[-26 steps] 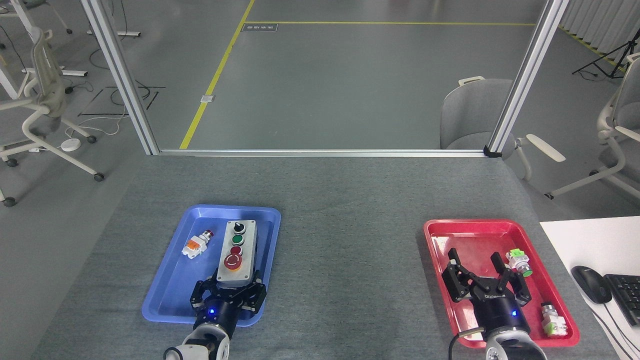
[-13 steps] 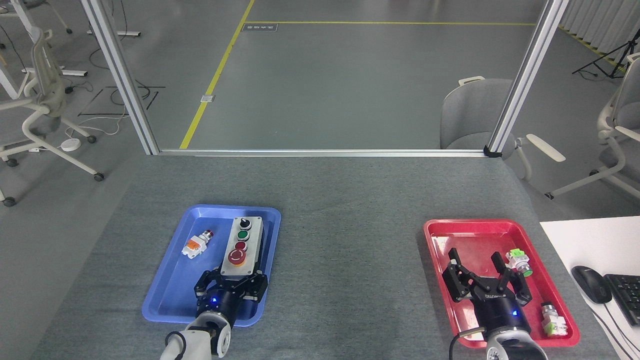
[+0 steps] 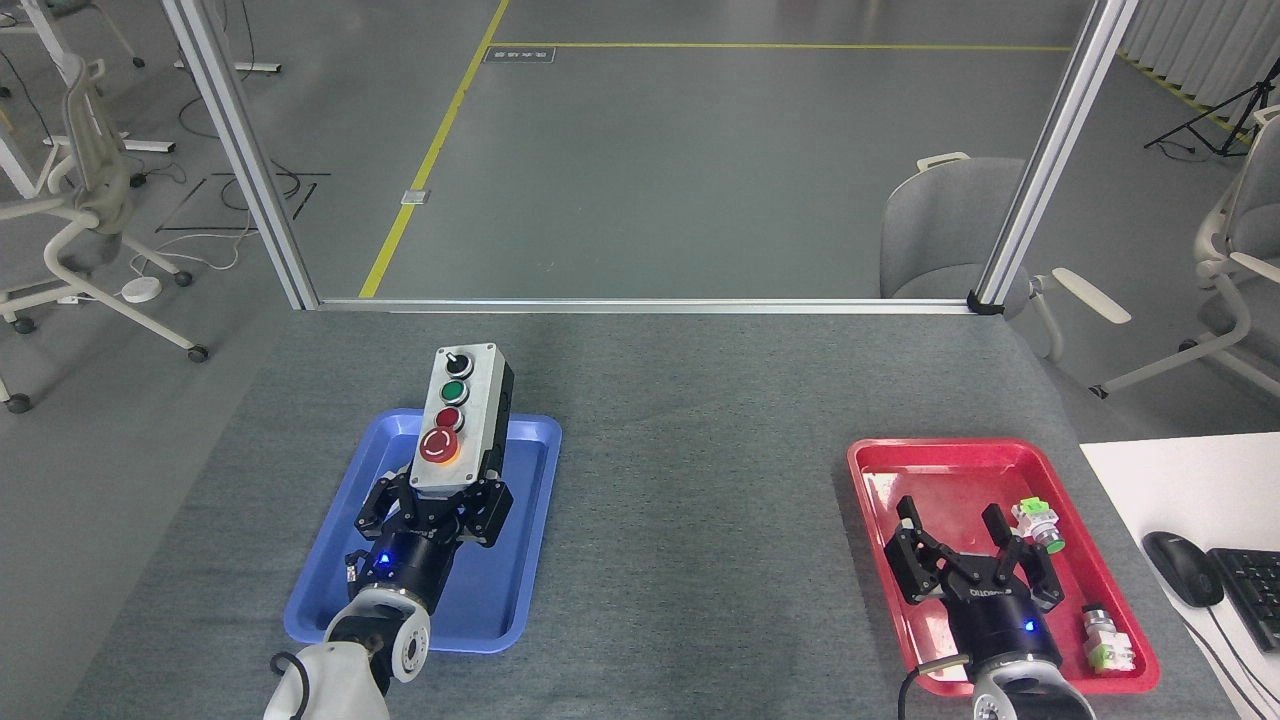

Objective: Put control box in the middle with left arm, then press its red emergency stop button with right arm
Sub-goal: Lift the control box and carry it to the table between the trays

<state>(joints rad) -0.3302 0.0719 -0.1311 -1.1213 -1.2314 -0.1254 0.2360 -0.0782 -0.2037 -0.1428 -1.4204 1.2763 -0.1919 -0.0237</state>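
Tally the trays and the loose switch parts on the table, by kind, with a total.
Trays: 2, the blue tray and the red tray.
Control box: 1, held by the left gripper.
Small loose switches: 3, two in the red tray and one in the blue tray.
Total: 6.

A grey floor (image 3: 700, 170) marked with yellow lines (image 3: 430, 160) was observed; grey chairs (image 3: 940, 230) were positioned behind an aluminium frame (image 3: 640, 304).
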